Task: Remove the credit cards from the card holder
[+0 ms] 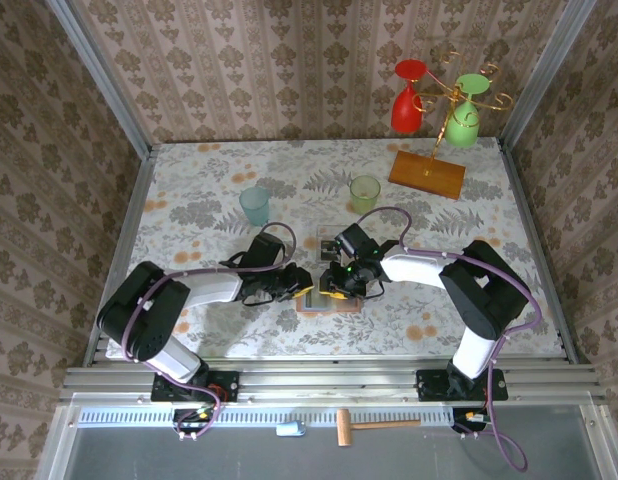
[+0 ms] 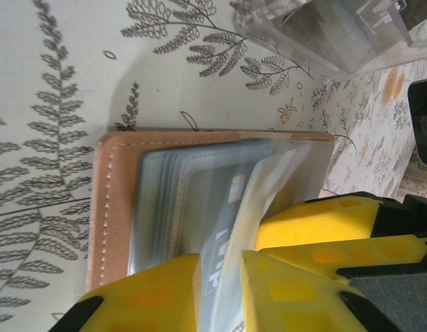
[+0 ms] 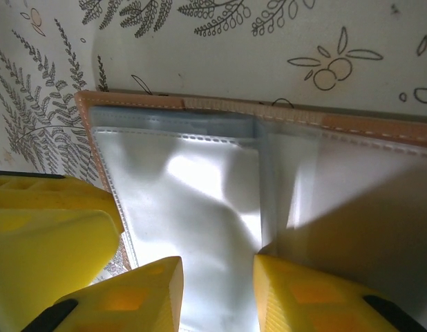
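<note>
The salmon-pink card holder (image 1: 329, 304) lies open on the table between both arms. In the left wrist view its pink border (image 2: 113, 207) runs along the left and grey-blue pockets fill the inside. A grey credit card (image 2: 224, 214) with pale marks pokes from a pocket, beside a curled clear sleeve. My left gripper (image 2: 220, 261) stands over that card with a narrow gap, the card and sleeve showing in the gap. My right gripper (image 3: 217, 266) is open over the shiny clear pocket page (image 3: 200, 187), its fingers resting on or just above it. The holder's border (image 3: 220, 105) runs along the far side.
A clear plastic tray (image 1: 324, 240) sits just beyond the holder, its corner near my left fingers (image 2: 324, 34). Further back stand a teal cup (image 1: 255, 205), a green cup (image 1: 364, 192) and an orange stand base (image 1: 427, 173) with hanging red and green glasses.
</note>
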You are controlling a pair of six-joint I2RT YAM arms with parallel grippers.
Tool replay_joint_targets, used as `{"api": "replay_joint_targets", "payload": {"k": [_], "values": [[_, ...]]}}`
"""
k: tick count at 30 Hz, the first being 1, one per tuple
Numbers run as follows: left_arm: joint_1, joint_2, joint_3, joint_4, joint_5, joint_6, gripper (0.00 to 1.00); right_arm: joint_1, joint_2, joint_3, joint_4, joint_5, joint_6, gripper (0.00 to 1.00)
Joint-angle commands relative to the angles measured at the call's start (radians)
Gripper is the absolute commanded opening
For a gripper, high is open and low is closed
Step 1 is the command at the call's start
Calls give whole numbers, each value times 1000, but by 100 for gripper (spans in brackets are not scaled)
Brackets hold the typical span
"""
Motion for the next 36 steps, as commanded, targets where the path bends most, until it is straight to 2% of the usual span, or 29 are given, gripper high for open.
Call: {"api": "replay_joint_targets", "payload": {"k": [1,27,36], "values": [[-8,13,12,35,19,-20,23,-5,-26,-16,-3,-6,15,32],[-19,33,10,55,47,-25,19,-7,-46,-29,11,-6,31,32],[-17,29,17,54,48,-27,19,-10,-113,-24,-4,9,28,34]]}}
